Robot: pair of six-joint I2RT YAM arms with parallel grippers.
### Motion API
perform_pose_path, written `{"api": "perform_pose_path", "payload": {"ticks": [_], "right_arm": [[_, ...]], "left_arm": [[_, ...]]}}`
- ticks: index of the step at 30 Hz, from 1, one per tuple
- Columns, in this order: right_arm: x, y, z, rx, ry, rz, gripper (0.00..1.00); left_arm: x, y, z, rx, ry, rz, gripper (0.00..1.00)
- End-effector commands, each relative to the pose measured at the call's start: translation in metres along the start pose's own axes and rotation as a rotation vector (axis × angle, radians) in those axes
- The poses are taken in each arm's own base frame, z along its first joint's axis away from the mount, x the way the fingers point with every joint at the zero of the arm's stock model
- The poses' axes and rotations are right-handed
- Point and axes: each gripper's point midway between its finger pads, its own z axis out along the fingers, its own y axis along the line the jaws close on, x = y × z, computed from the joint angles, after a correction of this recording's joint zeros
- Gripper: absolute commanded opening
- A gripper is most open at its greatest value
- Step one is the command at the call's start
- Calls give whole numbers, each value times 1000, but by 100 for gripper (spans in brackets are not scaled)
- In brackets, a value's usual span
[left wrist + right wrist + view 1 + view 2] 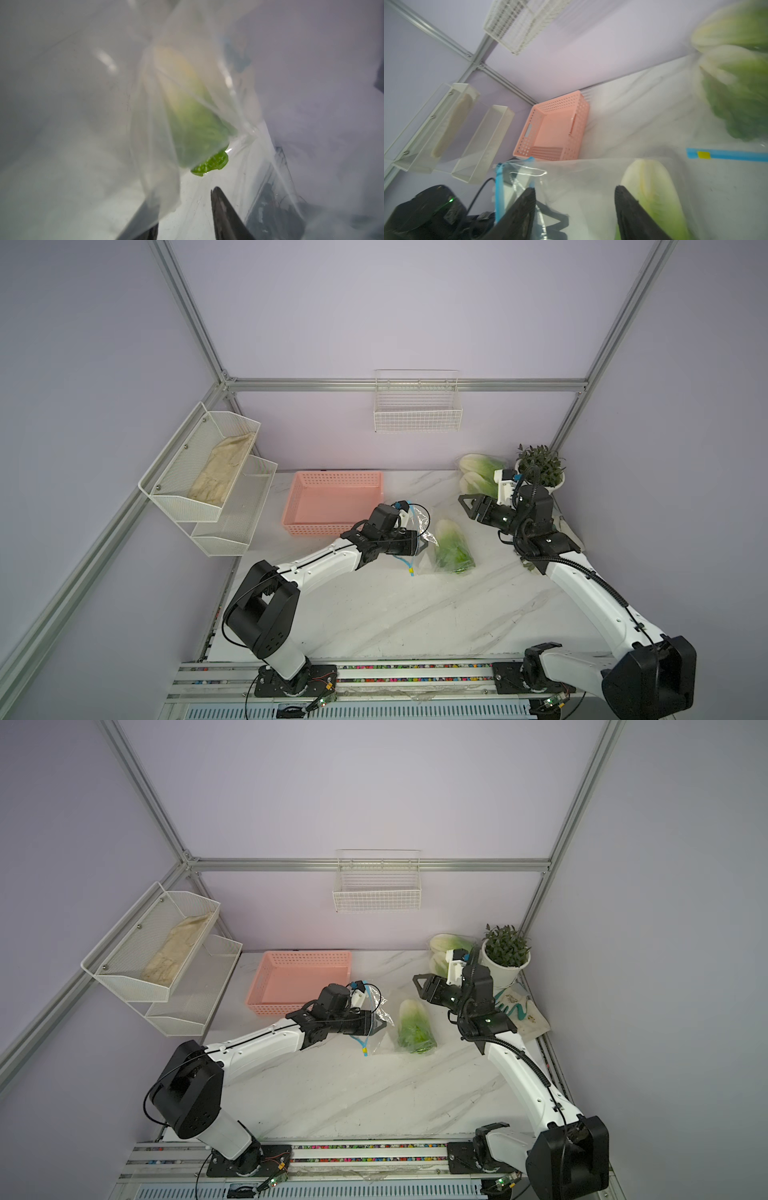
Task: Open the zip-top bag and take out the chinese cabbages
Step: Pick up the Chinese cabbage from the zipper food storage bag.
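Observation:
A clear zip-top bag (pixel 427 561) with a blue zip strip (pixel 409 567) lies mid-table, its mouth toward my left arm. One chinese cabbage (pixel 453 546) (pixel 415 1028) (pixel 191 124) lies inside it, white stem end toward the back. My left gripper (pixel 423 545) (pixel 187 197) is at the bag's mouth, jaws apart, with plastic film draped over one finger. My right gripper (pixel 467 508) (pixel 575 189) hovers open just behind the bag with nothing between its fingers. Two more cabbages (pixel 478 467) (pixel 737 62) lie in a second clear bag at the back right.
A pink perforated basket (pixel 332 502) stands behind my left gripper. A potted plant (pixel 540 466) sits in the back right corner, with a printed cloth (pixel 519 1006) in front of it. White mesh shelves (pixel 208 472) hang on the left wall, and a wire basket (pixel 417 406) on the back wall.

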Motion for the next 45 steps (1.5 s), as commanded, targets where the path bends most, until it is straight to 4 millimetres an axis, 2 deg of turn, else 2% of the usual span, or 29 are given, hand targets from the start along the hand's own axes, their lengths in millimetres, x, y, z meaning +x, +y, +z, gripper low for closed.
{"api": "perform_pose_path", "payload": {"ticks": [1, 4, 6, 8, 9, 12, 15, 19, 22, 27, 29, 33, 37, 40, 45], "right_arm": [[27, -48, 18, 118, 55, 86, 65], [52, -68, 32, 150, 130, 94, 66], [71, -77, 42, 145, 196, 112, 66], [88, -82, 49, 130, 251, 132, 66], [97, -84, 52, 129, 278, 136, 66], [116, -82, 58, 122, 331, 139, 51], [130, -71, 63, 104, 357, 125, 38], [151, -60, 68, 103, 400, 90, 31], [162, -55, 70, 92, 420, 92, 28], [160, -49, 68, 71, 413, 108, 24], [152, -46, 66, 71, 390, 92, 24], [118, -49, 51, 90, 276, 90, 45], [90, -84, 35, 177, 169, 150, 58], [95, -107, 41, 217, 193, 187, 65], [118, -108, 61, 148, 300, 216, 68]], "left_arm": [[-5, -14, -7, 79, -44, 29, 43], [-1, -9, -5, 78, -36, 14, 32], [1, -9, -4, 84, -33, 5, 11], [2, -10, -4, 93, -25, -1, 0], [3, -11, -4, 99, -22, -7, 0], [1, -13, -4, 109, -30, -26, 1], [2, -7, -3, 84, -40, -49, 10], [2, 0, 1, 62, -48, -80, 23], [3, 2, 6, 64, -41, -100, 23], [7, 7, 14, 58, -20, -115, 5], [9, 9, 17, 58, -10, -120, 3], [14, 16, 22, 46, -2, -133, 4], [17, 19, 28, 49, 6, -142, 4], [17, 19, 31, 56, 7, -148, 5], [18, 20, 35, 65, 16, -151, 7]]}}
